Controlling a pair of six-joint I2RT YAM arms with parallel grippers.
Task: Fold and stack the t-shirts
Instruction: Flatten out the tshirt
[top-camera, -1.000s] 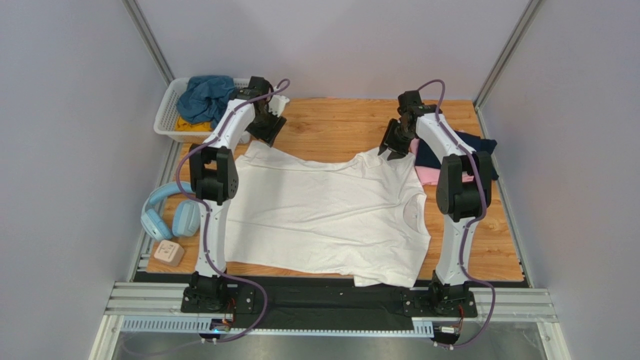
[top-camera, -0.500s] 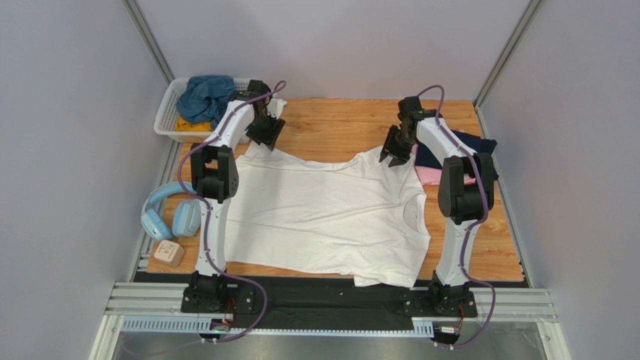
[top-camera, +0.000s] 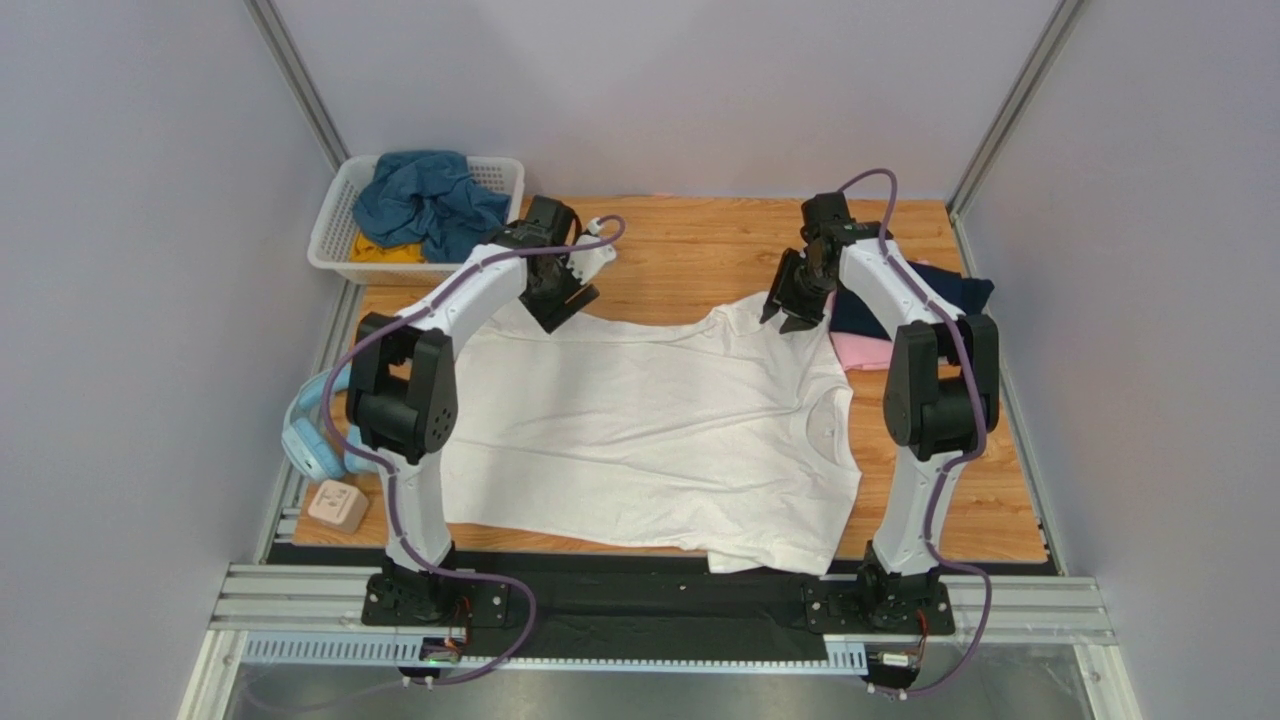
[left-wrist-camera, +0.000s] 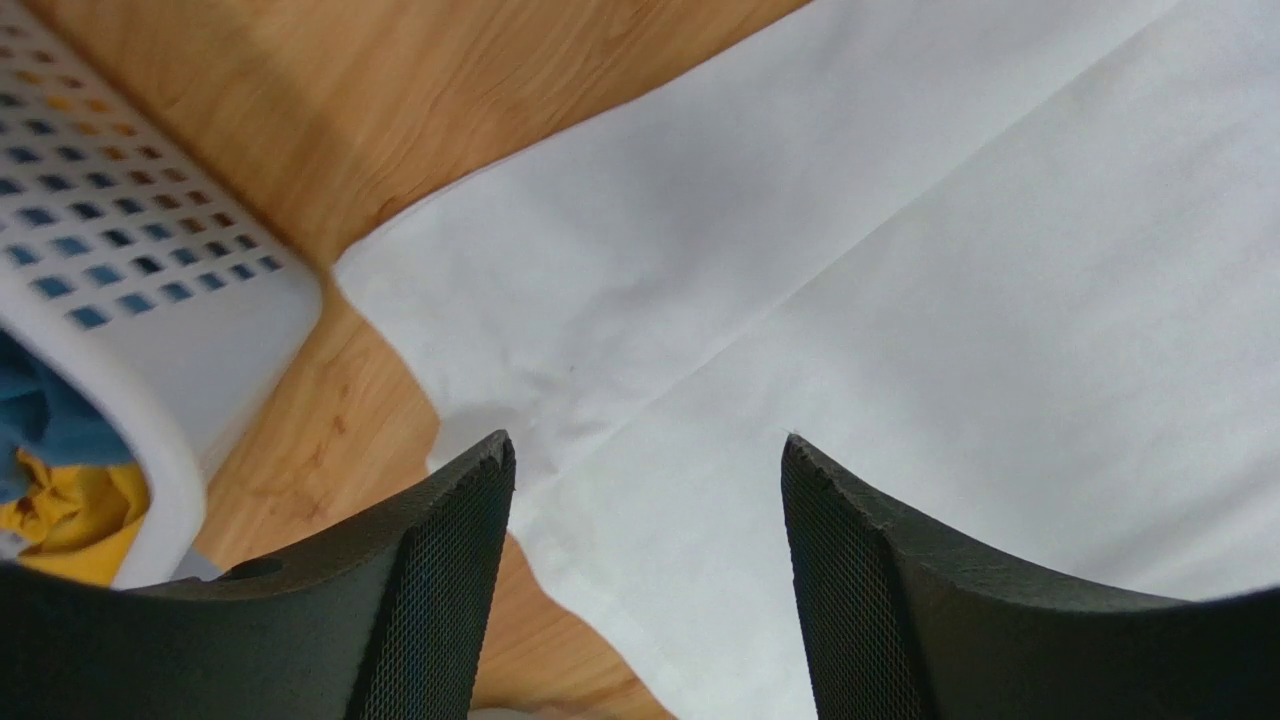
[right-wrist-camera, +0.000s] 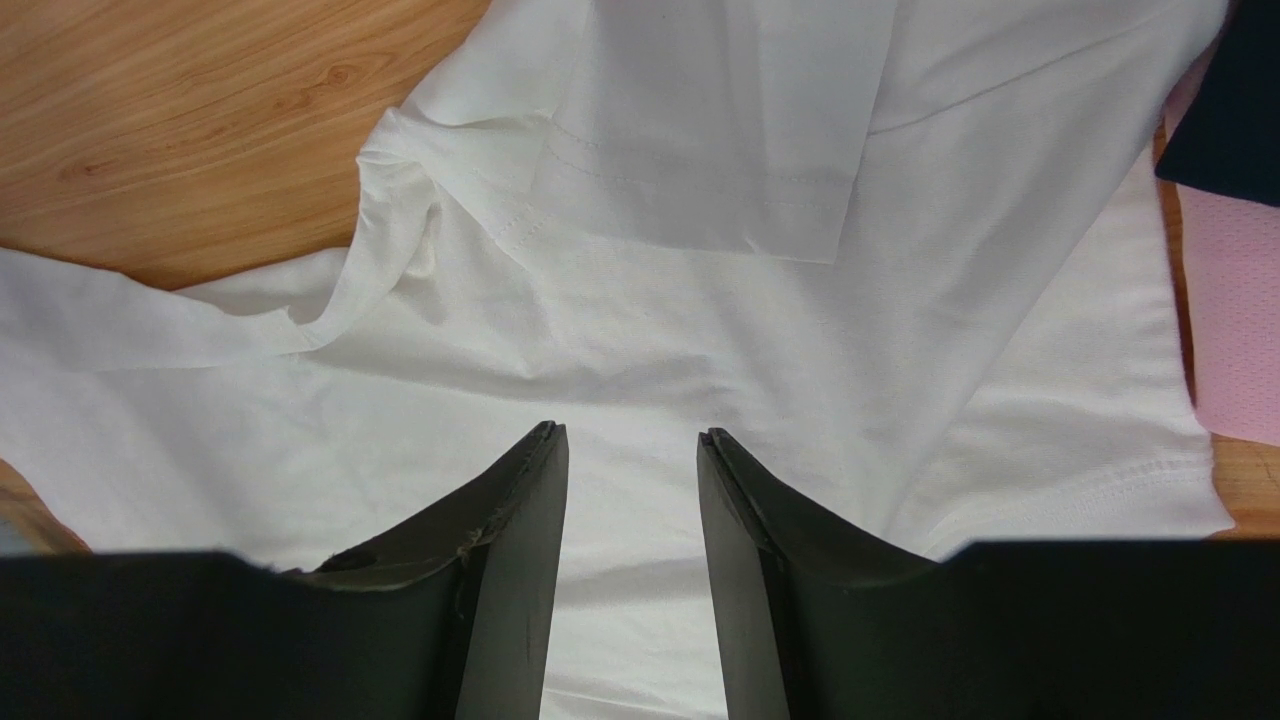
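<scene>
- Tabletop (top-camera: 676, 248): light wood planks, enclosed on three sides by plain grey walls (top-camera: 676, 90); a metal rail (top-camera: 661, 608) runs along the near edge and carries both arm bases.
- White t-shirt (top-camera: 646, 435): spread flat across the middle of the tabletop, collar toward the right. Its near right corner hangs slightly over the front edge.
- Basket (top-camera: 334, 225): white slatted plastic, at the far left corner. It holds a crumpled teal-blue t-shirt (top-camera: 421, 188) on top of a yellow t-shirt (top-camera: 383, 252).
- Navy t-shirt (top-camera: 962, 285) and pink t-shirt (top-camera: 857, 350): lying together at the right edge, just beside the white t-shirt's upper right corner.
- Headphones (top-camera: 308, 443): light blue, at the left edge, partly hidden by the left arm (top-camera: 406, 390). A small beige box (top-camera: 338, 507) sits near them.
- Left arm: reaches forward and bends rightward, with its wrist above the far left corner of the white t-shirt.
- Left fingers (left-wrist-camera: 436, 600): set wide apart, with nothing between them; the cloth lies flat below.
- Right arm (top-camera: 932, 375): rises from its base and extends to the far right corner of the white t-shirt, wrist pointing down.
- Right fingers (right-wrist-camera: 511, 600): slightly apart with a narrow gap, clamping nothing, above the folded-over sleeve.
</scene>
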